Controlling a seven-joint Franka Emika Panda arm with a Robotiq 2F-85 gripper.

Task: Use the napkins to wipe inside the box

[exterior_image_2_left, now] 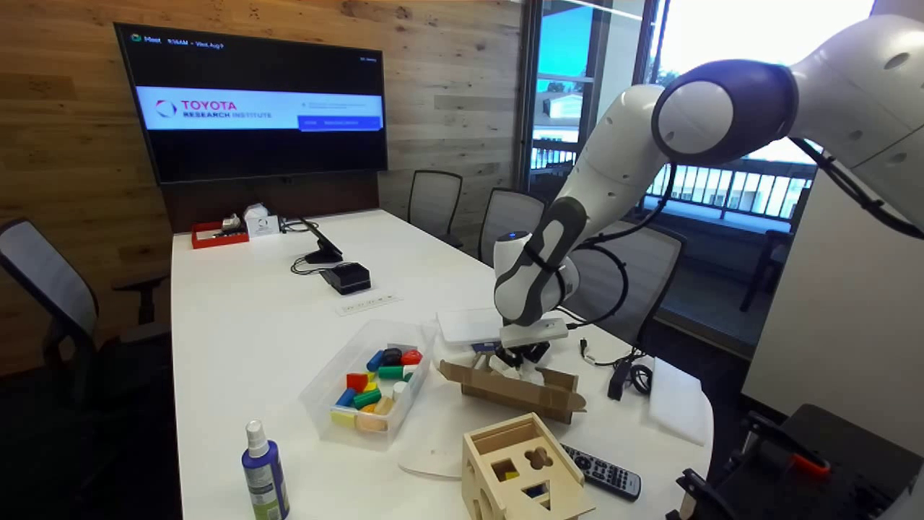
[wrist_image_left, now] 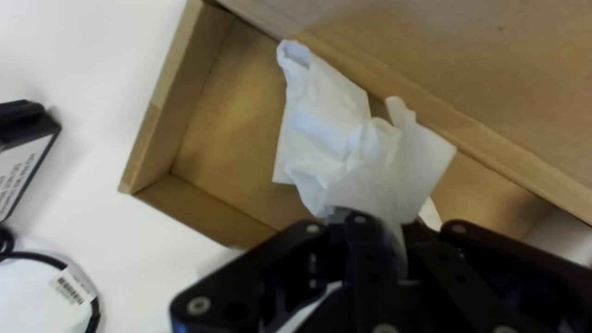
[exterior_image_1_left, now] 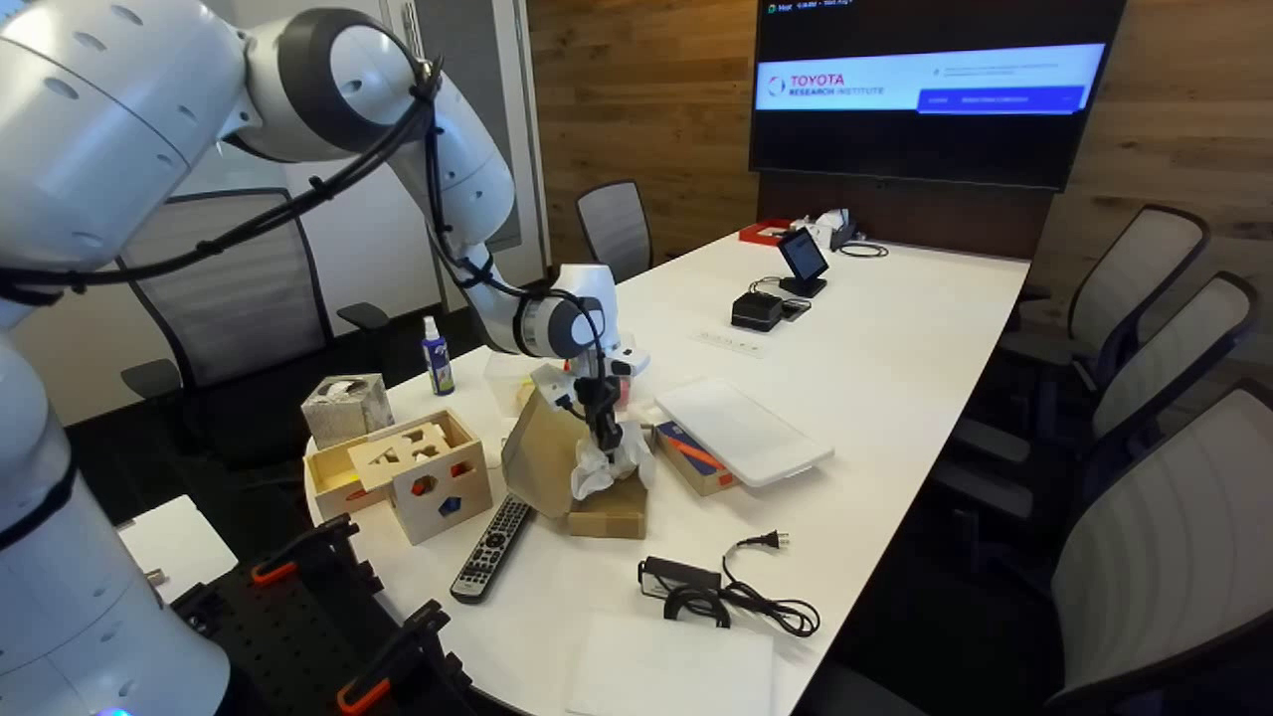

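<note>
"Inside the shallow brown cardboard box [wrist_image_left: 236,106], what have we got hold of?"

"Crumpled white paper napkins [wrist_image_left: 333,134]; how many, we can't count. Our black two-fingered gripper [wrist_image_left: 381,226] is closed on one end of the bunch, its fingers almost together, and the rest lies loose within the walls."

"How do they handle?"

"Light and soft, we'd guess, limp enough to fold rather than push, and liable to tear if we snag a raw card edge. Pinching gathered layers, as we do, seems the right hold; a lone corner would likely pull out."

"And the box?"

"It sits on the white table [exterior_image_1_left: 875,378], its brown hinged flap lid [exterior_image_1_left: 542,447] raised. We read it as stiff but light, apt to skid, so we want short, gentle strokes. Whether the paper presses on the bottom, we can't tell."
</note>
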